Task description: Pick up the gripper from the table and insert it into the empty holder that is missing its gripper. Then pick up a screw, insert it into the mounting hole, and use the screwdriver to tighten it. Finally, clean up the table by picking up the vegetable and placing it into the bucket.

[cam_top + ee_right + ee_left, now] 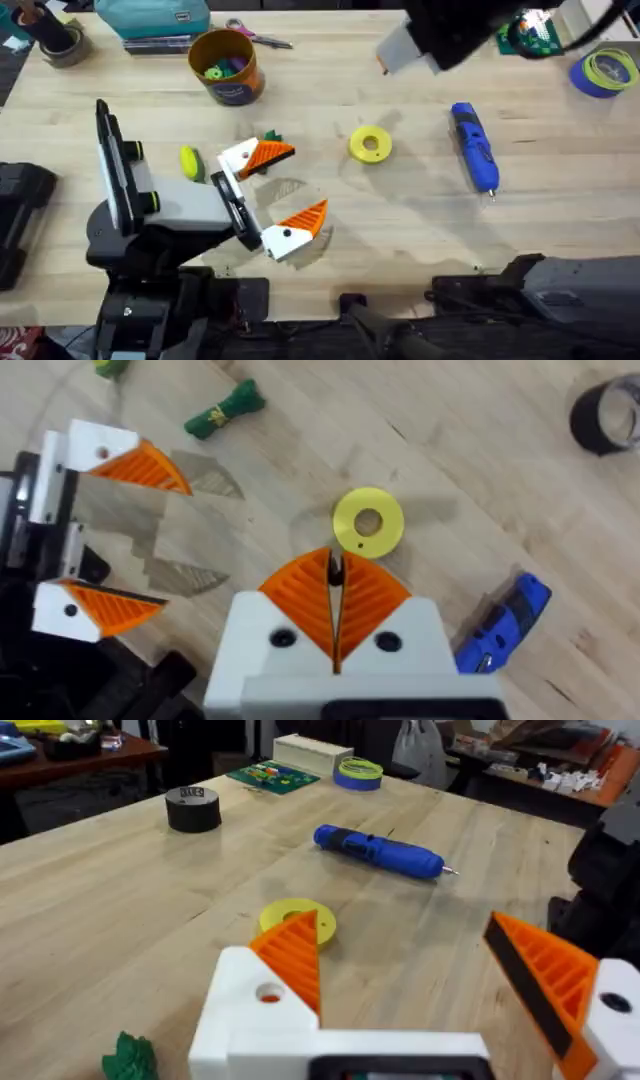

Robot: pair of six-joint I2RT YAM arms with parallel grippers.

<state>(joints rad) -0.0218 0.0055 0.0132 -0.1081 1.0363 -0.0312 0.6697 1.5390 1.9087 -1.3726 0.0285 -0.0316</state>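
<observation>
My left gripper (300,182) is held open above the table (420,220). Each of its two white holders (240,158) carries an orange ribbed finger (272,153). In the left wrist view the gripper (400,930) shows an empty mounting hole in the left holder (250,1010). The green vegetable (272,137) lies just beyond its far finger. My right gripper (390,60) hangs high over the yellow ring (367,522), and its orange fingers (300,595) are shut on a thin dark screw (335,565). The blue screwdriver (474,147) lies to the right. The mustard bucket (226,65) stands at the back.
A yellow-green piece (190,162) lies beside the left arm. A black tape roll (193,807) and a blue tape roll (605,72) sit at the back right. Scissors (258,38) and a teal pouch (150,15) lie behind the bucket.
</observation>
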